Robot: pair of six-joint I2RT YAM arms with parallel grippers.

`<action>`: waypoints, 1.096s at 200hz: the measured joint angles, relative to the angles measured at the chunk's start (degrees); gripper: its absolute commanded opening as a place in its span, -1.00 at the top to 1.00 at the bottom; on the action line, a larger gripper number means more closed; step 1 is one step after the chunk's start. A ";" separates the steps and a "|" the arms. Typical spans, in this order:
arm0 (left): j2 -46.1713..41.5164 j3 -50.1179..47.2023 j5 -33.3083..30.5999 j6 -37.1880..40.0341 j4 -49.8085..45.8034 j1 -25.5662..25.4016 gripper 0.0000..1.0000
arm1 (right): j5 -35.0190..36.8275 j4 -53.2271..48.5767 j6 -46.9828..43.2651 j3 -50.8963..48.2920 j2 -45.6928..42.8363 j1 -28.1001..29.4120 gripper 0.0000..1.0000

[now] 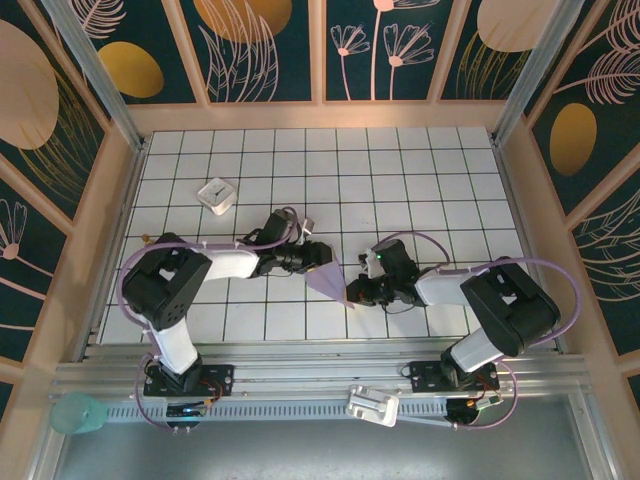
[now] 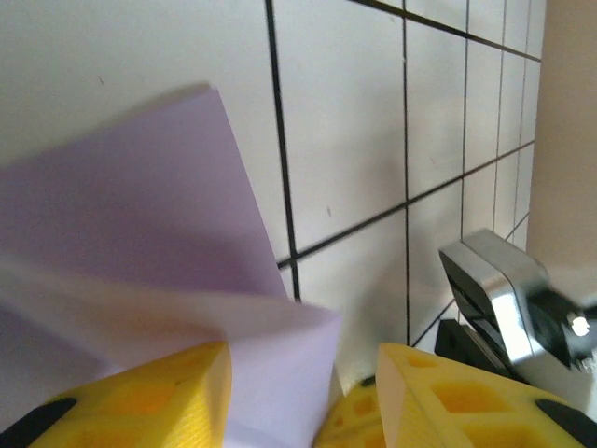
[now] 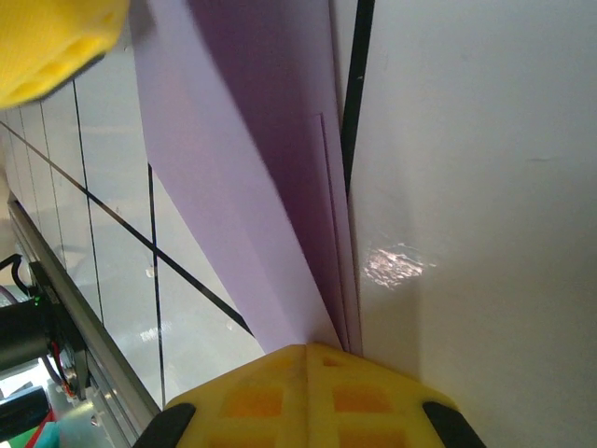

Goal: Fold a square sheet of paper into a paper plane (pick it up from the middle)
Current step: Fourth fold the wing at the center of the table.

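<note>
The folded lavender paper point(image 1: 328, 279) lies mid-desk point(image 1: 400, 170), tapering near-right. The right gripper point(image 3: 308, 353) has its fingers clamped on the pointed end; the left gripper point(image 2: 303, 397) has its fingers apart around the far-left flap.

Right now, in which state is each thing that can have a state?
paper, folded to a point, between the two grippers.
left gripper, jaws apart, a paper flap between them.
right gripper, shut on the paper's folded edge.
white block, lying apart from both arms, untouched.

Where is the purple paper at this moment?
In the top view the purple paper is over the middle of the table: the right fingers pinch its pointed end, the left fingers flank its wider end.
</note>
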 measured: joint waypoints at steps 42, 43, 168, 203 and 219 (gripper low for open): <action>-3.39 -6.60 -0.35 -7.58 5.55 -4.44 0.63 | 0.02 0.00 0.07 0.00 0.00 -0.02 1.00; -3.37 -6.67 -0.35 -7.85 5.62 -4.50 0.64 | 0.02 0.00 0.07 0.00 0.00 -0.02 1.00; 4.90 -3.87 -0.44 -13.25 10.03 -7.76 1.00 | 0.04 -0.02 0.07 0.00 0.07 -0.17 1.00; 5.20 -3.54 -1.11 -13.00 8.87 -7.76 1.00 | 0.15 -0.22 0.09 0.02 0.07 -0.17 1.00; 5.40 -3.39 -1.46 -12.59 8.50 -7.72 1.00 | 0.22 -0.48 0.11 0.09 0.07 -0.17 1.00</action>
